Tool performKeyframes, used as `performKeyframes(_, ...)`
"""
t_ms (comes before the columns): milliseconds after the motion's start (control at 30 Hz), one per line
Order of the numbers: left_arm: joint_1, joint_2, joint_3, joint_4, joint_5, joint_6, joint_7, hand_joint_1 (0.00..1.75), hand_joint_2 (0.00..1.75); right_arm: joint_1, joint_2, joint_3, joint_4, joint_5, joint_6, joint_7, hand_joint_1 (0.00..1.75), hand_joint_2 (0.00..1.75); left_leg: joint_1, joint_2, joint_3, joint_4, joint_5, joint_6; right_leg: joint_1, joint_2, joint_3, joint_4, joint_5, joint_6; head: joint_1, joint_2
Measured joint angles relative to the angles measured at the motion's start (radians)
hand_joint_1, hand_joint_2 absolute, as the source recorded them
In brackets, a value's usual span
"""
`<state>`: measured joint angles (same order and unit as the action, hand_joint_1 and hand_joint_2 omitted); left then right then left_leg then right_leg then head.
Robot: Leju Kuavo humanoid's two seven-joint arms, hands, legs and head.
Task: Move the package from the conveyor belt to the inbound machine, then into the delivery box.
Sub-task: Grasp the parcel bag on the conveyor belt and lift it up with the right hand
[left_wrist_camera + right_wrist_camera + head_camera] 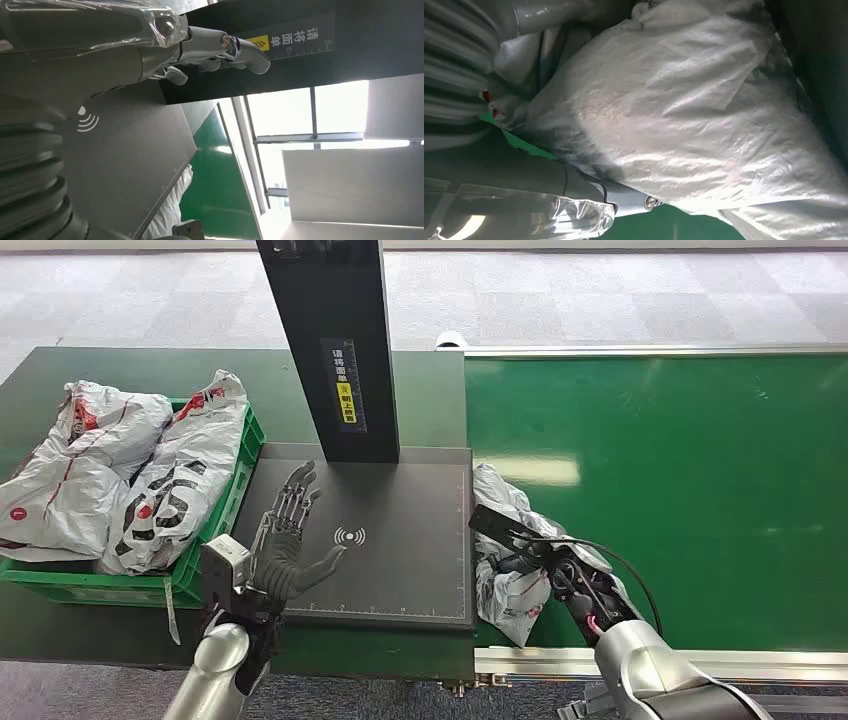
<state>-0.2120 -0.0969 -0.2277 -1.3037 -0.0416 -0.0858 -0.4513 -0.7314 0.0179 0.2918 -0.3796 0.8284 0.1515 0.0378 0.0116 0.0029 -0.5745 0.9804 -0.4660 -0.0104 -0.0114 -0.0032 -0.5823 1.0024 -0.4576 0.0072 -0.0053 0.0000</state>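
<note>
The white crinkled plastic package (505,595) lies on the green conveyor belt (680,490), right against the edge of the inbound machine's dark scanning plate (400,560). My right hand (545,560) grips it from above; in the right wrist view the package (674,115) sits between the thumb and the fingers (624,197). My left hand (285,540) hovers over the plate's left part, fingers spread and holding nothing. The left wrist view has that hand (150,50) stretched toward the black column (300,55), above the plate (125,150).
The machine's black column (335,350) rises at the back of the plate. A green delivery crate (100,585) at the left holds several white printed packages (120,470). The belt's metal rail (540,660) runs along the near edge.
</note>
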Motion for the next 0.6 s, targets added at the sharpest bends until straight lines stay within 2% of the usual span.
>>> performKeyframes(600,0.0,-0.002,0.0,-0.003,-0.002,0.0,0.006,0.0,1.75,-0.014,0.006,0.0,0.003,-0.006,0.005,-0.029,1.75,1.75,0.0,0.0,0.0,0.0,0.0,0.0,0.0,-0.001,0.0,0.0,0.0,0.0,0.0,0.0)
